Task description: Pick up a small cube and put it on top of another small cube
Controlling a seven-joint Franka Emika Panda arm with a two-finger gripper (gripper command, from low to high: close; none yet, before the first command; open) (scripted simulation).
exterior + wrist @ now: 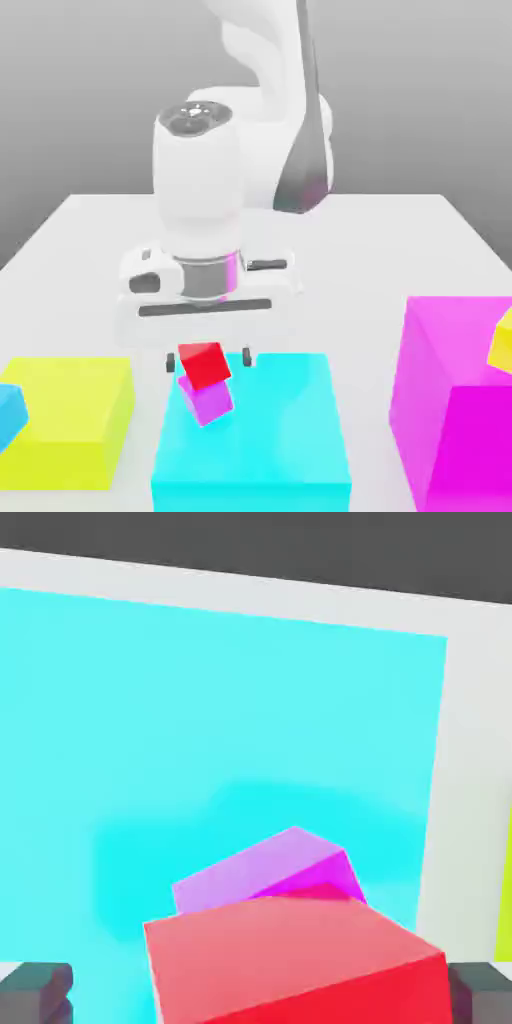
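Apparently released: red cube on magenta cube, fingers open

Quick note on placement: the small plain red cube point(204, 366) is seen on top of the small plain magenta cube point(209, 401), which is borne by the wide, flat cyan block point(270, 420) on the white surface point(370, 260). The magenta cube is used as the base, presumably because a stack is what the task asks for. Both cubes are turned at odd angles, and their edges are not lined up; whether full face contact is made cannot be told.

The dark-tipped fingers point(247, 356) are open, spread wider than the red cube, so nothing appears to be gripped. They are probably held wide so the cube can be let go without being dragged.

Position: the red cube lies between the fingers, off-centre, just beside the one toward the exterior view's left; whether that one is touched cannot be told. The magenta cube is set below. A straight lift seems called for next; if the near side is brushed, the red cube could be tipped off.
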